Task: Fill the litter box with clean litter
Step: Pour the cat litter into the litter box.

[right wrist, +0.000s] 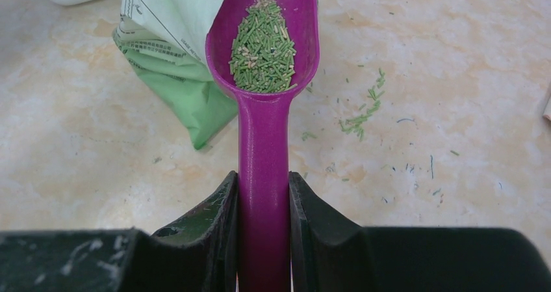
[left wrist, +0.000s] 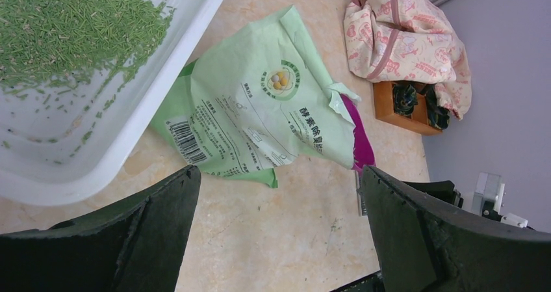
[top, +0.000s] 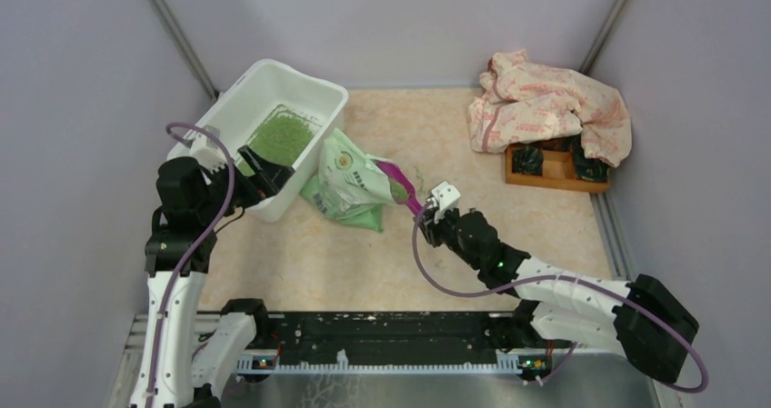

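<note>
The white litter box [top: 238, 99] stands at the back left with a patch of clean litter [top: 280, 138] inside, also seen in the left wrist view as litter [left wrist: 58, 25] in the litter box [left wrist: 136, 119]. My left gripper [top: 265, 174] hovers open at its near right rim, nothing between the fingers [left wrist: 162, 227]. My right gripper [right wrist: 263, 188] is shut on the handle of a magenta scoop [right wrist: 263, 136], whose bowl holds green pellets [right wrist: 263, 48] at the mouth of the light green bag [top: 350, 185]. In the top view the scoop [top: 402, 185] pokes out of the bag.
A pink-patterned cloth [top: 545, 104] lies over an orange wooden tray [top: 555, 170] at the back right. Stray pellets [right wrist: 364, 110] are scattered on the beige tabletop right of the scoop. Grey walls close in the left, back and right sides.
</note>
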Tool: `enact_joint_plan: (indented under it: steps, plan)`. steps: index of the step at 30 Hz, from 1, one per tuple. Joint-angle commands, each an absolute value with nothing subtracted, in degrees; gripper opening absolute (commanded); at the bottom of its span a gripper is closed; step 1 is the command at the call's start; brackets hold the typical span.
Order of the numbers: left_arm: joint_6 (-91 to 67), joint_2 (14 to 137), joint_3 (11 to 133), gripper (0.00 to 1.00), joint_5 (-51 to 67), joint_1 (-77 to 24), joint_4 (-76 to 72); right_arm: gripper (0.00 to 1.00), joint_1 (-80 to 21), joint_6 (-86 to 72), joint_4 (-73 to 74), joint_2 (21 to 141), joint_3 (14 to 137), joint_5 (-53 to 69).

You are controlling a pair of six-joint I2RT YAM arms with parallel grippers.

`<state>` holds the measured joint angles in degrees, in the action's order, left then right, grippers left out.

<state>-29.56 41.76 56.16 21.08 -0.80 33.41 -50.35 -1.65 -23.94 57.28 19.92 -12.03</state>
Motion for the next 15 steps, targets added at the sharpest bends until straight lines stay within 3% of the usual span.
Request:
enact_joint_plan:
  steps: [1, 15]
  plan:
    - [-29.7, 40.9, 56.6, 0.99, 22.0, -0.5, 31.7, 0.0, -49.9, -3.0, -23.5, 52.8, 19.8, -13.1]
    - [-30.1, 41.0, 55.6, 0.99, 22.2, -0.5, 30.5, 0.0, -50.2, -4.0, -11.3, 41.5, 24.0, -17.1]
